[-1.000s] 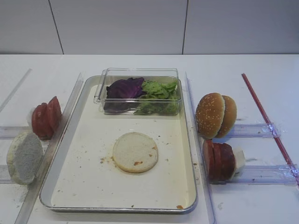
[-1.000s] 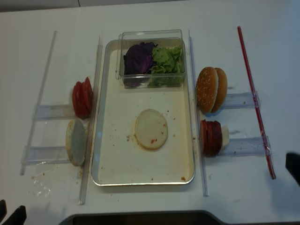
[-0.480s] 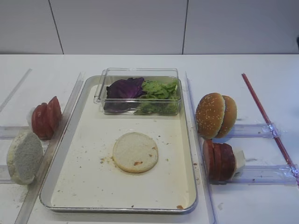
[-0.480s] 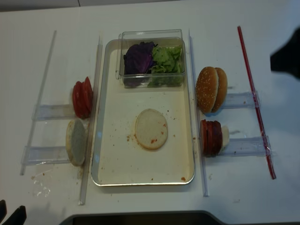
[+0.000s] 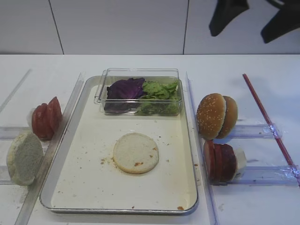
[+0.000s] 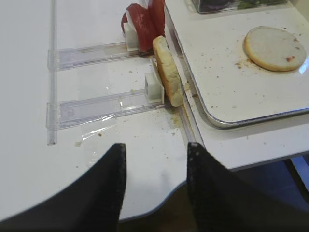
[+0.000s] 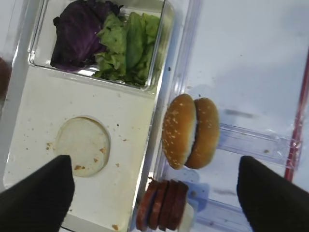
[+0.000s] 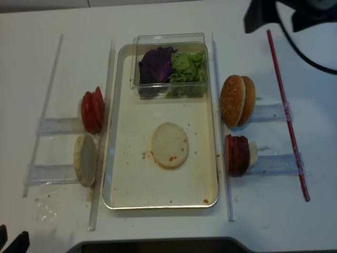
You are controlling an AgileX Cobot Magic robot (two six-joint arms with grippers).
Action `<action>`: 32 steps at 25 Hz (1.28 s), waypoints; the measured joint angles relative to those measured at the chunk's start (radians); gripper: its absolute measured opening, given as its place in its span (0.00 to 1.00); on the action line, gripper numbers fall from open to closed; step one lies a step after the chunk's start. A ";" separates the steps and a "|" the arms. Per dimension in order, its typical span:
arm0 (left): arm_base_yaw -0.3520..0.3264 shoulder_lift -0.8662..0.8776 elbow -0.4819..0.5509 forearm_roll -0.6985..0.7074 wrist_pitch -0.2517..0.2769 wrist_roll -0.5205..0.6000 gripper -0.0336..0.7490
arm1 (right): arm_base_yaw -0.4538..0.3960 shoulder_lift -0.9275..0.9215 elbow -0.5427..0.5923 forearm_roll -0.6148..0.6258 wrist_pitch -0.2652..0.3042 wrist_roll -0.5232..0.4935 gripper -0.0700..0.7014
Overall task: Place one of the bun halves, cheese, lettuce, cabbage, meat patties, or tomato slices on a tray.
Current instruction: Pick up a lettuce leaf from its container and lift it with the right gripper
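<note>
The silver tray point(image 5: 93, 183) holds one pale bun half point(image 5: 136, 153) lying flat. At its far end a clear box holds green lettuce point(image 5: 160, 96) and purple cabbage point(image 5: 123, 90). To the right stand sesame bun halves point(image 5: 216, 116) and meat patties point(image 5: 219, 161); a pale slice point(image 5: 240, 159) behind them may be cheese. On the left stand tomato slices point(image 5: 46, 118) and another pale bun half point(image 5: 24, 157). My right gripper point(image 7: 152, 160) hangs high over the far right, open and empty, above the buns point(image 7: 189, 131) and patties point(image 7: 161, 205). My left gripper point(image 6: 155, 147) is open and empty at the table's front left edge.
Clear plastic rails point(image 5: 253, 131) hold the food on both sides of the tray. A red rod point(image 5: 267, 117) lies along the right. The clear box point(image 5: 140, 74) takes up the tray's far end. The table's front edge point(image 6: 241, 159) runs just behind my left gripper.
My right gripper has swung from the right edge of the table up toward the far side and leftward, staying open. The left gripper and the food have not moved.
</note>
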 joint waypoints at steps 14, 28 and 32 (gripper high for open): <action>0.000 0.000 0.000 0.000 0.000 0.000 0.41 | 0.175 0.405 -0.286 -0.007 -0.010 0.121 0.99; 0.000 0.000 0.000 0.000 0.000 0.000 0.41 | 0.189 0.583 -0.354 -0.008 -0.145 0.078 0.99; 0.000 0.000 0.000 0.000 0.000 0.000 0.41 | 0.189 0.624 -0.388 -0.004 -0.156 0.056 0.99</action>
